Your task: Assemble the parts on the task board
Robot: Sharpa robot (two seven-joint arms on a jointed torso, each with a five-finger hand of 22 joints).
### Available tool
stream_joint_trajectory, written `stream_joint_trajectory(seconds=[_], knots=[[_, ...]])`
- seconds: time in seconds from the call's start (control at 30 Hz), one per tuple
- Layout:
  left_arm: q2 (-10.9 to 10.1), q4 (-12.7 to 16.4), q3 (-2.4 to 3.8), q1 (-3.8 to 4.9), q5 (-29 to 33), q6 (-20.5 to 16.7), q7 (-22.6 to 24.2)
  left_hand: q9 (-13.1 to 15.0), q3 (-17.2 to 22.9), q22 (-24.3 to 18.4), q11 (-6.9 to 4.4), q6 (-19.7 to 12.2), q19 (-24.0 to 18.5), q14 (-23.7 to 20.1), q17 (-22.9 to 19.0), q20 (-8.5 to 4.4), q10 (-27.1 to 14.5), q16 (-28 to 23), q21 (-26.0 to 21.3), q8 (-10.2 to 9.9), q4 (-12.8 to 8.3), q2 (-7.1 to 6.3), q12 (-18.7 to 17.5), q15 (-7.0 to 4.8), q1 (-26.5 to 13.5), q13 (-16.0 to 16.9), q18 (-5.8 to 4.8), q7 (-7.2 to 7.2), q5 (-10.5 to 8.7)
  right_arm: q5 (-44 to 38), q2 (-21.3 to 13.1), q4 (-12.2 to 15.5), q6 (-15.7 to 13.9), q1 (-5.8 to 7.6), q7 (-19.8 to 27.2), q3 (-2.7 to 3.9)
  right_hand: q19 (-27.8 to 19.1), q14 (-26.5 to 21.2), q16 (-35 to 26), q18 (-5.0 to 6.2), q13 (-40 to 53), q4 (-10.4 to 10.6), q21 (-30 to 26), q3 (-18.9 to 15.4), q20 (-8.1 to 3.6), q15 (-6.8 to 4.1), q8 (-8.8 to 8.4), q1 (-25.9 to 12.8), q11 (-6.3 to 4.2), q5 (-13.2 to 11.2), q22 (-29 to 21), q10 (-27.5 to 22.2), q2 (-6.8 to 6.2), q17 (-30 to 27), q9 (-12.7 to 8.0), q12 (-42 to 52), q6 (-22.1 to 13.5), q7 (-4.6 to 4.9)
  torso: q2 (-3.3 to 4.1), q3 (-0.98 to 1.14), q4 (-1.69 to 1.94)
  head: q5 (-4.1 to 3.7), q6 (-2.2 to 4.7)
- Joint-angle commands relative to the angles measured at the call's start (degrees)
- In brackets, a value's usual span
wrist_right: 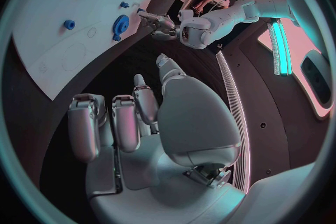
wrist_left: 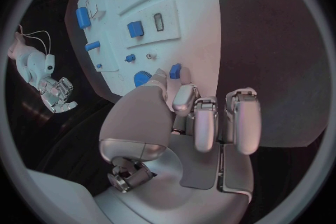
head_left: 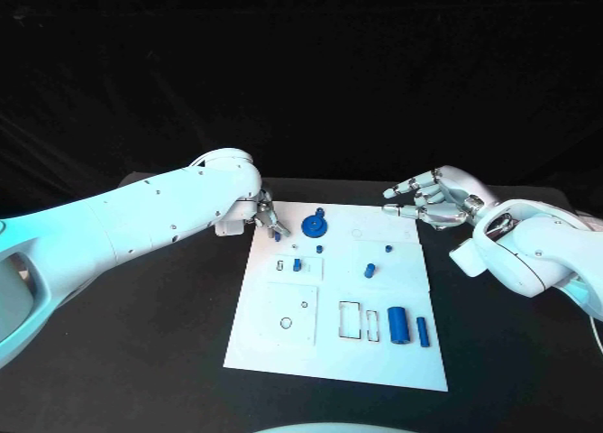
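Note:
The white task board (head_left: 340, 361) lies in the middle of the black table. On it are a blue gear (head_left: 315, 223), a small blue block (head_left: 297, 264), a short blue piece (head_left: 370, 269), a blue cylinder (head_left: 397, 325) and a thin blue bar (head_left: 422, 332). My left hand (head_left: 266, 221) hovers at the board's far left corner with thumb and finger just above a small blue part (wrist_left: 175, 71), close beside the gear (wrist_left: 142, 78). Off the board's far right corner, my right hand (head_left: 435, 200) is raised with its fingers apart and nothing in them.
Outlined recesses (head_left: 354, 322) sit near the cylinder, and a raised white square with a hole (head_left: 289, 316) is on the board's left half. Black table (head_left: 145, 361) surrounds the board on both sides.

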Motion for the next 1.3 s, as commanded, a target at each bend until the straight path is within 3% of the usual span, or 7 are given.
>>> stream_joint_trajectory(seconds=[0.03,0.27,0.47,0.57,0.7,0.83,1.3], knots=[[0.2,-0.1,0.01,0.0,0.4,0.9,-0.7,-0.2,0.6,10.9,-0.06,0.5,3.4,5.9,15.1,0.11,0.2,0.2,0.4,-0.4,-0.4,0.42,0.3,-0.07,1.2,-0.1,-0.12,-0.1,0.27,-0.5,0.1,0.1,0.7,-0.04,0.2,0.0,-0.4,3.7,-0.4,0.73,1.3,0.0,-0.3,-0.3,0.1,-0.05,-0.05,0.0,-0.04,0.4,5.7,-0.3,0.39,4.6,0.1,-0.2,-0.2,-0.05,0.0,-0.02,-0.05,0.05,0.03],[0.4,-0.3,0.01,-0.02,0.8,0.2,-0.5,-0.7,3.5,10.8,-0.28,0.2,3.3,5.9,15.1,0.0,0.0,0.2,0.3,-0.9,-2.5,2.5,0.1,-0.22,5.3,-0.3,-0.08,-0.34,0.41,-0.5,0.0,0.1,0.7,-0.04,0.2,0.0,-0.4,3.7,-0.4,0.73,1.3,0.0,-0.3,-0.3,0.1,-0.05,-0.05,0.0,-0.04,0.4,5.7,-0.3,0.39,4.6,0.1,-0.2,-0.2,-0.05,0.04,-0.03,-0.03,0.0,-0.09],[0.6,-0.7,0.01,-0.15,1.6,-1.2,0.1,-1.3,10.6,10.6,-0.38,-1.0,3.2,5.9,15.1,-0.29,-0.5,0.2,0.1,-1.8,-6.4,4.29,-0.5,-0.43,11.0,-0.7,-0.02,-0.33,0.65,-0.5,0.0,0.0,0.9,-0.04,0.2,0.0,-0.4,3.7,-0.4,0.73,1.4,0.0,-0.3,-0.3,0.1,-0.05,-0.01,0.0,-0.05,0.4,5.7,-0.3,0.41,4.5,0.1,-0.1,-0.2,-0.06,0.01,-0.01,-0.07,-0.04,-0.2],[0.5,-0.7,0.01,-0.21,2.3,-2.0,0.6,-1.4,16.6,10.6,-0.07,-1.4,3.1,5.9,15.1,-0.14,-0.8,0.2,-0.1,-1.9,-8.3,3.11,-0.9,-0.15,11.8,-1.1,0.01,0.1,0.7,-0.5,0.0,0.0,0.9,-0.05,0.1,0.0,-0.4,3.7,-0.4,0.73,1.4,0.0,-0.3,-0.3,0.1,-0.05,-0.01,0.0,-0.05,0.4,5.7,-0.3,0.41,4.5,0.1,-0.1,-0.2,-0.06,-0.01,0.0,-0.06,-0.06,-0.29],[0.0,-0.2,0.01,-0.26,3.2,-2.7,1.0,-0.9,27.0,10.5,0.22,-1.4,3.0,5.9,15.1,0.18,-0.6,0.2,-0.3,-0.9,-9.3,-0.96,-1.0,0.15,7.7,-1.4,0.06,0.58,0.36,-0.5,0.1,-0.1,1.1,-0.09,0.1,0.0,-0.4,3.7,-0.4,0.73,1.4,0.0,-0.3,-0.3,0.1,-0.05,-0.01,0.0,-0.05,0.4,5.7,-0.3,0.41,4.5,0.1,-0.1,-0.2,-0.06,-0.03,0.01,-0.03,-0.1,-0.25],[-1.2,1.4,0.0,-0.31,4.0,-3.7,1.0,-0.3,31.7,10.5,0.12,-1.5,3.0,5.9,15.1,0.21,-0.4,0.2,-0.3,0.0,-10.4,-2.48,-1.0,0.19,5.7,-1.5,0.06,0.33,0.35,-0.5,0.1,-0.3,1.2,-0.14,0.0,0.0,-0.4,3.7,-0.4,0.73,1.4,-0.1,-0.3,-0.4,0.1,-0.05,0.05,0.1,-0.06,0.4,5.7,-0.2,0.43,4.6,0.1,0.0,-0.1,-0.08,-0.07,0.03,0.0,-0.12,-0.25],[-9.1,14.7,-0.04,-0.52,5.8,-10.2,1.0,0.4,35.2,10.6,0.03,-1.4,3.0,5.9,15.1,0.13,0.0,0.2,-0.3,1.2,-11.4,-3.93,-0.7,0.12,3.2,-1.3,0.07,0.14,0.17,-0.4,0.1,-0.5,1.3,-0.38,-0.1,-0.03,-0.4,3.7,-0.4,0.74,1.4,-0.1,-0.3,-0.4,0.09,-0.06,0.07,0.1,-0.07,0.4,5.6,-0.3,0.45,4.5,0.1,-0.1,0.0,-0.08,-0.17,0.05,0.21,0.13,-0.25]])
